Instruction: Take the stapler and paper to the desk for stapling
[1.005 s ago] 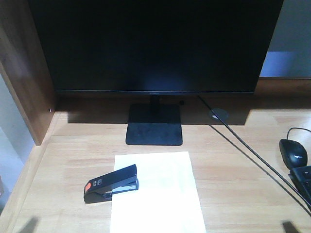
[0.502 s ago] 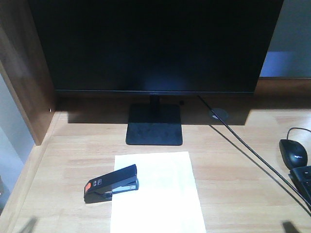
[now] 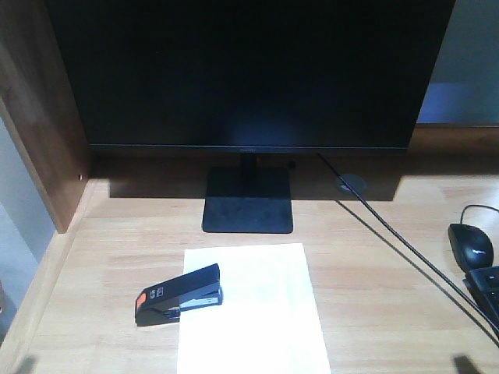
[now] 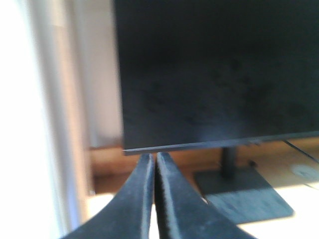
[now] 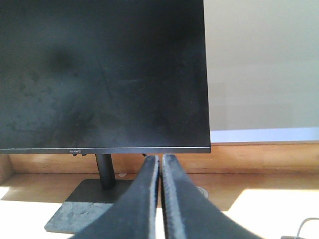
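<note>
With my left gripper (image 4: 155, 164) and right gripper (image 5: 160, 167) both pinched together on nothing, facing the monitor, the black orange-patched stapler (image 3: 179, 294) already overlaps the white paper sheet (image 3: 253, 312) on the light wood-grain desk (image 3: 374, 273), so I judge only pressing it remains.

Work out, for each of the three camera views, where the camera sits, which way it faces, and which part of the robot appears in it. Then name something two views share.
Exterior front view: high in front of the desk, looking down at the stapler, the paper and the monitor; the blurred gripper tips just visible at the bottom left and right.
Left wrist view: low, facing the monitor; the left gripper, fingers together, fills the bottom.
Right wrist view: low, facing the monitor; the right gripper, fingers together, at the bottom.
Shared: both wrist views show the monitor and its stand.
</note>
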Robot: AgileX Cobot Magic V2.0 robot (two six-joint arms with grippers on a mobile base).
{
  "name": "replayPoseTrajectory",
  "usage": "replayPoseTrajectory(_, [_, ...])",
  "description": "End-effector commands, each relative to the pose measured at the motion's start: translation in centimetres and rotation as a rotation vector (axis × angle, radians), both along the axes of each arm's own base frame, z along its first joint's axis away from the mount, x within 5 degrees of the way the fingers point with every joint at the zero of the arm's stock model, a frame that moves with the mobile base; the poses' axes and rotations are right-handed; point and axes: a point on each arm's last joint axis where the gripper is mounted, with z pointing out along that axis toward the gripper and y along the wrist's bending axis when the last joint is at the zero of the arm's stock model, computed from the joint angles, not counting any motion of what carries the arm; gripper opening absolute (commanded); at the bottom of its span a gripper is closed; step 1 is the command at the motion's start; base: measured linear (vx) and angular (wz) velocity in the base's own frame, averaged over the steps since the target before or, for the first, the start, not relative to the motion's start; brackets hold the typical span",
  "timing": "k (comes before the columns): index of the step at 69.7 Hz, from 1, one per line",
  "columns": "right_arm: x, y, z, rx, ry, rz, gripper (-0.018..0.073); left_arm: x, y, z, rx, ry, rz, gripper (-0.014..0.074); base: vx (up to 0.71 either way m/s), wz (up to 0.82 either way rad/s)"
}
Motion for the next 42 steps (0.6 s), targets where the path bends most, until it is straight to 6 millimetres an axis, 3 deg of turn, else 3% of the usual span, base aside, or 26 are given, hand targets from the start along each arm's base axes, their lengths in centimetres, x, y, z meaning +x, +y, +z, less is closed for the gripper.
replayPoseTrajectory(1, [0.0, -0.1, 0.9, -0.023, -0.025, -0.011, -0.0006, -1.0, 0.3, 0.2, -0.041, -0.105, 0.018, -0.0006, 0.0, 0.0])
replayPoseTrajectory(18, [0.0, -0.1, 0.9, -0.023, -0.025, -0.011, -0.0006, -2.7, 0.8, -4.4, -0.054, -0.122, 0.08, -0.0006, 0.0, 0.0])
replayPoseTrajectory(33, [0.0, -0.1, 0.9, -0.023, -0.025, -0.011, -0.0006, -2.1, 0.8, -8.6, -0.087, -0.053, 0.094, -0.0006, 0.0, 0.0])
replayPoseTrajectory(42, [0.0, -0.1, 0.9, -0.023, -0.025, -0.011, -0.0006, -2.0, 0.8, -9.4, -0.074, 0.007, 0.097, -0.0006, 0.0, 0.0])
